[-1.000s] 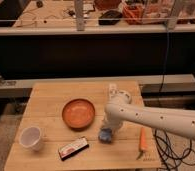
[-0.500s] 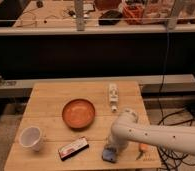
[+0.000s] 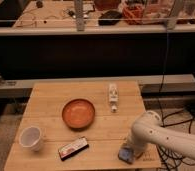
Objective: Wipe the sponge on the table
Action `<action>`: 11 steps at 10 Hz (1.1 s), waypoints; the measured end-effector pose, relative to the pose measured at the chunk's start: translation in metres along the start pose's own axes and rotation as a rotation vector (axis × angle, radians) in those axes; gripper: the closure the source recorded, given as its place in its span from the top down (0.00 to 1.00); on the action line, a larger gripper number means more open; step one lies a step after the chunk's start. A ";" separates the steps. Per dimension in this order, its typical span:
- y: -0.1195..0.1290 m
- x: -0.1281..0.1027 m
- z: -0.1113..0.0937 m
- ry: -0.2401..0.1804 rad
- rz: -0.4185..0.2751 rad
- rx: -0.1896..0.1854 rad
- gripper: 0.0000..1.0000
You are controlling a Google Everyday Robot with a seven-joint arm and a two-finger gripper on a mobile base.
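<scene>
At the near right corner of the light plank-topped table, my gripper is down at the surface, right on top of the sponge. The small blue-grey block lies against the wood, close to the front edge. My white arm reaches in from the right and bends low over the corner, which hides most of the gripper. Even so, I can tell that it is closed on the sponge, not only resting on it. I judge the low, pressed-down pose to suit a wipe, since the sponge has to bear on the boards to rub them, and coming in from the side keeps my arm off most of the other things on the table. An orange bowl sits near the middle. A white cup stands toward the front left corner, and a flat black, red and white pack lies between the cup and the sponge, near the front edge. A small white bottle lies on its side toward the back, right of the bowl. All four are well apart from the sponge, but a carrot lies right beside it, mostly hidden under my arm. The risk I see is the front edge, because a stroke toward it could push the sponge off the table. Beyond the table, a cluttered bench with metal rails runs across the background.
</scene>
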 end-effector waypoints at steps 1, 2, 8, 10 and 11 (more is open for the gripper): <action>-0.006 0.017 -0.003 0.014 0.017 0.000 0.03; -0.017 0.030 -0.007 0.029 0.020 0.004 0.03; -0.101 0.051 -0.026 0.090 -0.142 0.022 0.03; -0.132 0.023 -0.029 0.096 -0.245 0.032 0.03; -0.140 0.012 -0.029 0.095 -0.282 0.034 0.03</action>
